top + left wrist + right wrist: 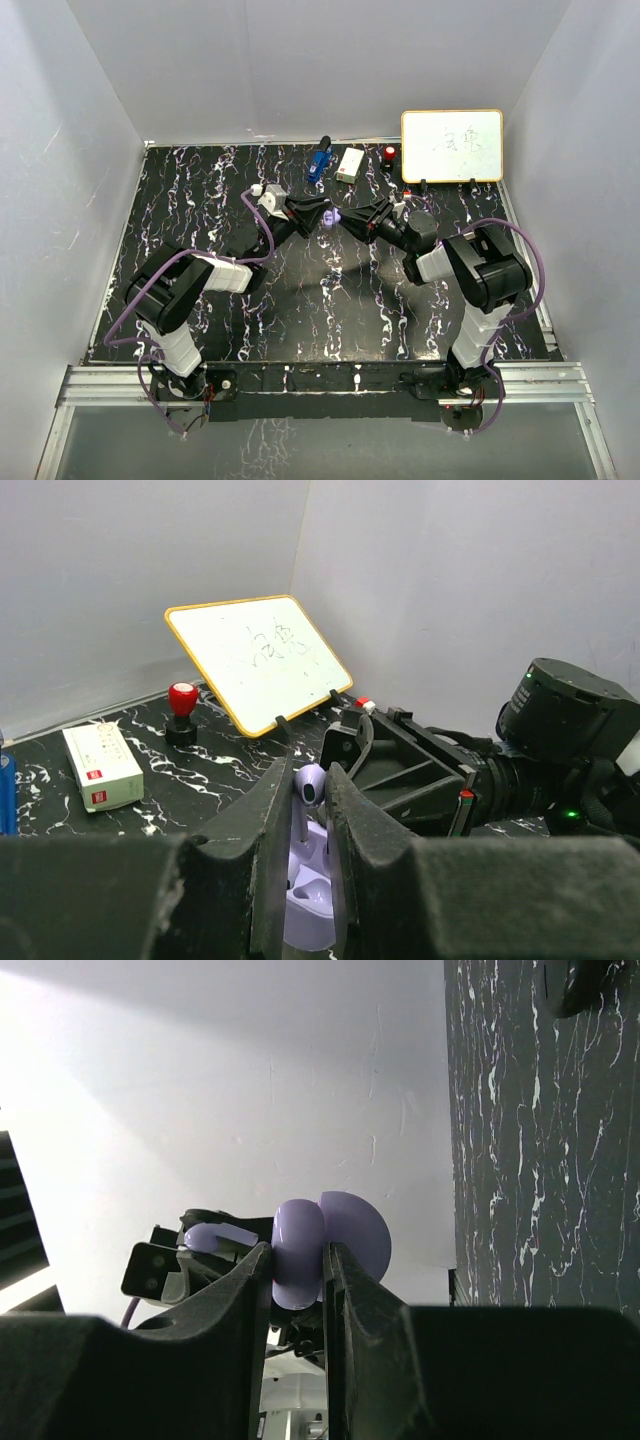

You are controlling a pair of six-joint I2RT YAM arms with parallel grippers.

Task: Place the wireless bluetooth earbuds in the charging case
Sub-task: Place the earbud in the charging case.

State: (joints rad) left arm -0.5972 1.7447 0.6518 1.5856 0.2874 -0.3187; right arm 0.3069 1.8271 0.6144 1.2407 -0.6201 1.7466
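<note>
Hands hung high above the counter [300,310]: the left hand [308,776] pinched a lilac earbud [311,790], stem down, just over the open charging case [350,1228] clamped in the right hand [297,1260]. Light, hard, slick plastic, it likely wanted a gentle hold at the head.

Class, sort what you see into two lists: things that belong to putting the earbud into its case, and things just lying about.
Belongs to the job:
lilac earbud, pinched in the left fingers
lilac charging case, open, held in the right fingers

Just lying about:
whiteboard
red-topped stamp
white box
blue tool
</note>
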